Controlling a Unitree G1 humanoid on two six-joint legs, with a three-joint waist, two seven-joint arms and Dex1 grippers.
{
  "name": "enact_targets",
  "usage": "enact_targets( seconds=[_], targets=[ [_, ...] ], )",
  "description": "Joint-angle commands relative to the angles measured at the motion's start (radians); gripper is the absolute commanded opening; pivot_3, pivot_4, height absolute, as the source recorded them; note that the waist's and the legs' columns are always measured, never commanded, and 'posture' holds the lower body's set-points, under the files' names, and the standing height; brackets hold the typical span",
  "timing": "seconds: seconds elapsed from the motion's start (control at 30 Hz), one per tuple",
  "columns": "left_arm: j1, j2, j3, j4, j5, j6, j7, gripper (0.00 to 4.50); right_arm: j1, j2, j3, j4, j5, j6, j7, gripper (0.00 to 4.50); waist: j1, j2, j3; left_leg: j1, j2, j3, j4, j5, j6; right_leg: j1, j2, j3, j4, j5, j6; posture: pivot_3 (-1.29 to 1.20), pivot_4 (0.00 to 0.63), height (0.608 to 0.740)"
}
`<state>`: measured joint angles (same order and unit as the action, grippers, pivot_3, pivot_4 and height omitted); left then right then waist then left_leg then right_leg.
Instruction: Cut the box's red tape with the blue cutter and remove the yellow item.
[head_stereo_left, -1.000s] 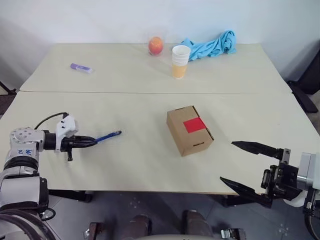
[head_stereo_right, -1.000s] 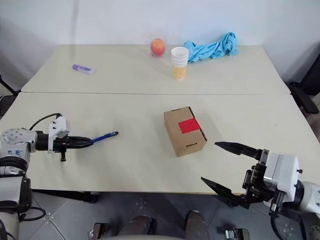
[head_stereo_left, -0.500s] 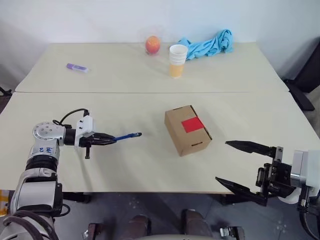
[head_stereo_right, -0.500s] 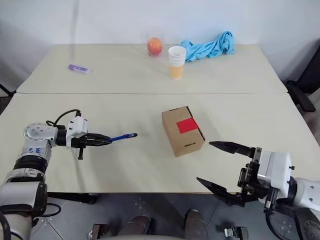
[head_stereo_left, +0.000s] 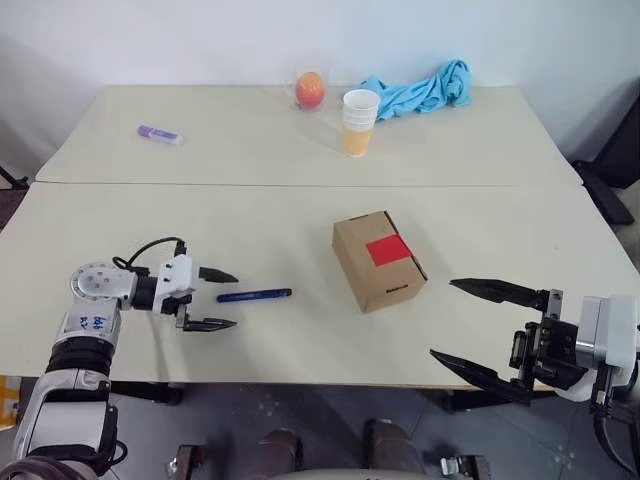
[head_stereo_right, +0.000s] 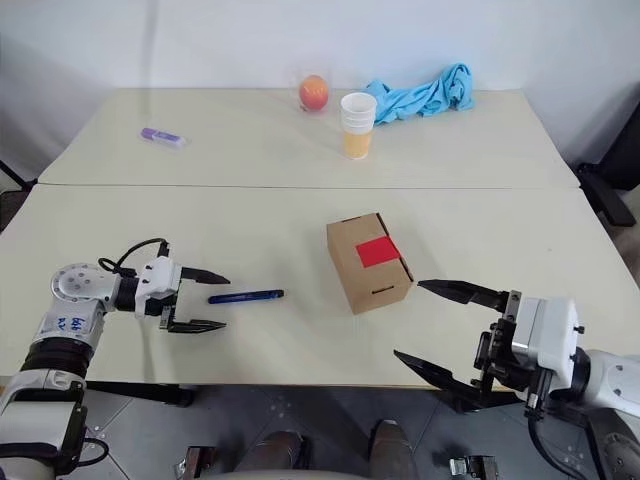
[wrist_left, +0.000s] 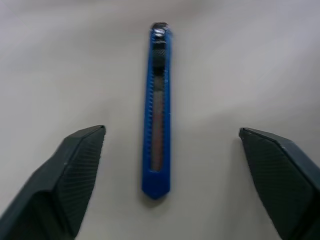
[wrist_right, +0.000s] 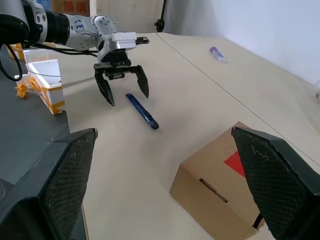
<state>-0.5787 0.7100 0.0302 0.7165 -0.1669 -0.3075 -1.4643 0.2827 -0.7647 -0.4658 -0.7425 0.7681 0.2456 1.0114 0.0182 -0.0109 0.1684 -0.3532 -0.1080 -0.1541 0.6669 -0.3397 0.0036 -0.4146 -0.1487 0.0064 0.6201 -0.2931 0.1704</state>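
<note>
1. Two pale tables (head_stereo_left: 480, 150) are sitting pushed together, their seam running straight across the middle of the left eye frame. The near edge is running along the lower part of the frame, with dark floor showing beneath it.
2. The right gripper (head_stereo_left: 490, 328) is hanging at the lower right, just off the near edge, its two black fingers spreading wide and grasping nothing.
3. The left gripper (head_stereo_left: 222, 299) is hovering low at the lower left, its fingers standing apart and empty, pointing toward the centre.
4. The box (head_stereo_left: 378, 261) is sitting just right of centre, closed, with the red tape (head_stereo_left: 388, 250) lying flat on its top face and a slot cut-out facing the near edge. Bare tabletop is lying open on all sides of it.
5. A blue cloth (head_stereo_left: 425, 88) is lying crumpled at the upper right, near the far edge.
6. The blue cutter (head_stereo_left: 254, 295) is lying flat on the table, just beyond the left fingertips, apart from both, its far end pointing toward the box.
7. A stack of white cups (head_stereo_left: 360, 122), an orange fruit (head_stereo_left: 311, 90) and a purple marker (head_stereo_left: 161, 135) are standing along the far table.
</note>
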Motion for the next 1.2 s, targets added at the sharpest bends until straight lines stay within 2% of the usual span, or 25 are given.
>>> enact_targets(
  seconds=[0.03, 0.13, 0.23, 0.27, 0.33, 0.5, 0.7, 0.8, 0.93, 1.03, 1.13, 1.2],
  targets=[
    [-0.018, 0.019, 0.023, 0.009, -0.042, 0.075, -0.013, 4.45, -0.007, -0.001, 0.008, -0.011, 0.011, 0.001, -0.011, 4.5, 0.0, 0.0, 0.0, 0.0, 0.0, 0.0, 0.0, 0.0, 0.0, 0.0, 0.0, 0.0, 0.0, 0.0, 0.0, 0.0, 0.15, 0.74],
    [-0.036, 0.007, 0.012, 0.048, -0.051, 0.143, -0.034, 4.45, -0.006, -0.001, 0.019, -0.013, 0.012, 0.002, -0.013, 4.5, 0.002, 0.0, 0.0, 0.0, 0.0, 0.0, 0.0, 0.0, 0.0, 0.0, 0.0, 0.0, 0.0, 0.0, 0.0, 0.0, 0.15, 0.74],
    [-0.06, -0.003, -0.024, 0.117, -0.012, 0.115, -0.06, 4.45, -0.016, -0.004, 0.027, -0.012, 0.014, 0.003, -0.019, 4.5, 0.005, 0.0, 0.0, 0.0, 0.0, 0.0, 0.0, 0.0, 0.0, 0.0, 0.0, 0.0, 0.0, 0.0, 0.0, 0.0, 0.15, 0.74],
    [-0.071, -0.006, -0.033, 0.143, 0.002, 0.1, -0.057, 4.28, -0.02, -0.006, 0.029, -0.012, 0.013, 0.003, -0.02, 4.5, 0.005, 0.0, 0.0, 0.0, 0.0, 0.0, 0.0, 0.0, 0.0, 0.0, 0.0, 0.0, 0.0, 0.0, 0.0, 0.0, 0.15, 0.74],
    [-0.087, -0.012, -0.047, 0.185, 0.026, 0.044, -0.044, 3.84, -0.025, -0.006, 0.028, -0.013, 0.015, 0.004, -0.021, 4.5, 0.006, 0.0, 0.0, 0.0, 0.0, 0.0, 0.0, 0.0, 0.0, 0.0, 0.0, 0.0, 0.0, 0.0, 0.0, 0.0, 0.15, 0.74],
    [-0.089, -0.021, -0.07, 0.25, 0.063, -0.033, -0.028, 2.33, -0.015, -0.001, 0.018, -0.027, 0.014, 0.006, -0.025, 4.5, 0.006, 0.0, 0.0, 0.0, 0.0, 0.0, 0.0, 0.0, 0.0, 0.0, 0.0, 0.0, 0.0, 0.0, 0.0, 0.0, 0.15, 0.74],
    [-0.039, -0.029, -0.086, 0.245, 0.077, -0.106, -0.013, 0.52, 0.002, 0.009, 0.018, -0.039, 0.007, -0.003, -0.036, 4.5, 0.005, 0.003, -0.002, 0.001, 0.0, 0.0, 0.0, 0.0, 0.001, 0.001, 0.0, 0.0, 0.0, 0.0, 0.0, 0.0, 0.15, 0.74],
    [-0.007, -0.053, -0.057, 0.161, 0.017, -0.11, -0.023, 0.43, -0.002, 0.006, 0.018, -0.03, 0.007, -0.006, -0.033, 4.5, 0.005, 0.006, -0.003, 0.002, 0.0, 0.001, 0.0, -0.001, 0.001, 0.001, 0.0, 0.0, -0.001, 0.0, 0.0, 0.0, 0.15, 0.74],
    [0.061, -0.057, -0.069, -0.105, -0.023, -0.104, -0.019, 0.43, -0.009, -0.023, 0.01, -0.036, 0.032, 0.028, -0.031, 4.5, 0.007, 0.005, -0.003, 0.001, 0.0, 0.001, 0.0, -0.001, 0.001, 0.001, 0.0, 0.0, -0.001, 0.0, 0.0, 0.0, 0.15, 0.74],
    [0.127, -0.064, -0.107, -0.345, -0.023, -0.006, 0.036, 0.43, 0.018, -0.057, 0.009, -0.08, 0.082, 0.097, -0.055, 4.5, 0.01, 0.005, -0.003, 0.0, 0.0, 0.0, 0.0, -0.001, 0.002, 0.001, -0.001, 0.0, -0.002, 0.0, 0.0, 0.0, 0.15, 0.74],
    [0.202, -0.08, -0.179, -0.578, 0.06, 0.127, 0.143, 0.43, 0.118, -0.133, 0.018, -0.171, 0.176, 0.268, -0.137, 4.5, 0.011, 0.005, -0.002, -0.001, 0.0, -0.001, -0.001, -0.002, 0.002, 0.001, -0.001, 0.0, -0.006, 0.0, 0.0, 0.0, 0.15, 0.74],
    [0.239, -0.099, -0.218, -0.7, 0.101, 0.244, 0.219, 0.43, 0.137, -0.149, 0.064, -0.185, 0.116, 0.301, -0.185, 4.5, 0.01, 0.004, -0.002, -0.001, 0.001, -0.001, -0.002, -0.002, 0.002, 0.001, 0.0, 0.0, -0.009, 0.0, 0.0, 0.0, 0.15, 0.74]
  ],
)
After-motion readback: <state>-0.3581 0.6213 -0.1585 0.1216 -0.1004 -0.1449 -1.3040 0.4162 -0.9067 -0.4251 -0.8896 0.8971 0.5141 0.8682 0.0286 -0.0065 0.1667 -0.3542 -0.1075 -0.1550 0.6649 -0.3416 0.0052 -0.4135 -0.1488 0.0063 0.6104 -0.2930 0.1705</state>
